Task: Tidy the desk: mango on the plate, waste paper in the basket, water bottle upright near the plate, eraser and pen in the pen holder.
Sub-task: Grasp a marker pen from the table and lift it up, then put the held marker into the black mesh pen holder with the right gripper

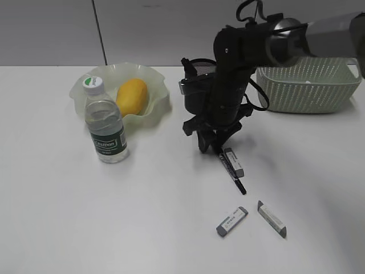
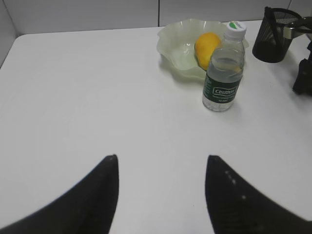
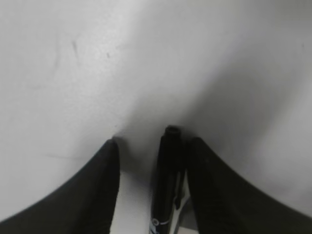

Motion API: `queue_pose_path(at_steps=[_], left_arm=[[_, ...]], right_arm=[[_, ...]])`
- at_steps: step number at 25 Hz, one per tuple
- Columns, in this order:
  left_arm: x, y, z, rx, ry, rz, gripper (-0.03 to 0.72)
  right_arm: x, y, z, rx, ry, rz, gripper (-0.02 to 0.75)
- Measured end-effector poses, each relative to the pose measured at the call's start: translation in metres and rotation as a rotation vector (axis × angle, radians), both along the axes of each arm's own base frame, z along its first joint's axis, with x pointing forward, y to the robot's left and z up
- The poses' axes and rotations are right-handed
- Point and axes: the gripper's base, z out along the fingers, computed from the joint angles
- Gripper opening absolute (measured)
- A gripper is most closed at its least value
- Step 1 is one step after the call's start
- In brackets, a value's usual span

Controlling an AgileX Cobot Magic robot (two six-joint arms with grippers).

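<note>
Right now the right gripper (image 1: 219,149) is down at the flat white surface (image 1: 142,217) just in front of the black mesh cylindrical pen holder (image 1: 197,85), its jaws spread with the slim black pen (image 3: 166,180) lying between them; the pen sits against the right-hand finger, with a gap to the left-hand one, so the jaws straddle it without pinching. In the exterior view the pen (image 1: 232,173) runs from the jaws toward the near right, and a small grey-and-white block eraser (image 1: 234,161) lies just beside it on its right. Two more grey-and-white erasers lie nearer: one (image 1: 231,221) to the left, the other (image 1: 271,218) to the right, close together but apart.

On the far left, the smooth yellow-orange oval mango (image 1: 132,97) rests in the pale green translucent plate with a wavy rim (image 1: 161,100). The clear plastic water bottle with a dark green label and white-and-green cap (image 1: 104,123) stands upright just in front of the plate's near left edge. The pale green woven-pattern rectangular basket (image 1: 308,85) stands at the far right, behind the right arm; what it holds cannot be made out.

The left gripper (image 2: 162,161) hovers over bare surface on the left, well apart from the bottle, its jaws spread wide with nothing between them.
</note>
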Motion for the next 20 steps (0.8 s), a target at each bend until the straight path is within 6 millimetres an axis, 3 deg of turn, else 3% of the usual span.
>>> queue_pose_path(at_steps=[4, 8, 10, 12, 13, 15, 17, 20], left_arm=[[0.000, 0.000, 0.000, -0.001, 0.000, 0.000, 0.424], [0.000, 0.000, 0.000, -0.001, 0.000, 0.000, 0.423], [0.000, 0.000, 0.000, -0.001, 0.000, -0.001, 0.423], [0.000, 0.000, 0.000, -0.002, 0.000, -0.001, 0.419], [0.000, 0.000, 0.000, -0.002, 0.000, -0.001, 0.414], [0.000, 0.000, 0.000, -0.002, 0.000, -0.001, 0.403], [0.000, 0.000, 0.000, -0.002, 0.000, -0.001, 0.391], [0.000, 0.000, 0.000, -0.002, 0.001, -0.002, 0.377]], right_arm=[[0.001, 0.001, 0.000, -0.012, -0.020, 0.012, 0.129], [0.001, 0.001, 0.007, 0.002, -0.045, 0.009, 0.140], [0.004, 0.003, 0.035, 0.060, -0.143, 0.000, 0.140], [0.004, 0.003, 0.082, 0.174, -0.335, -0.020, 0.140], [0.002, 0.000, 0.116, 0.258, -0.491, -0.034, 0.140], [-0.012, -0.011, 0.162, 0.399, -0.802, -0.045, 0.140], [-0.025, -0.025, 0.194, 0.565, -1.172, -0.055, 0.140], [-0.026, -0.038, 0.172, 0.673, -1.448, -0.080, 0.140]])
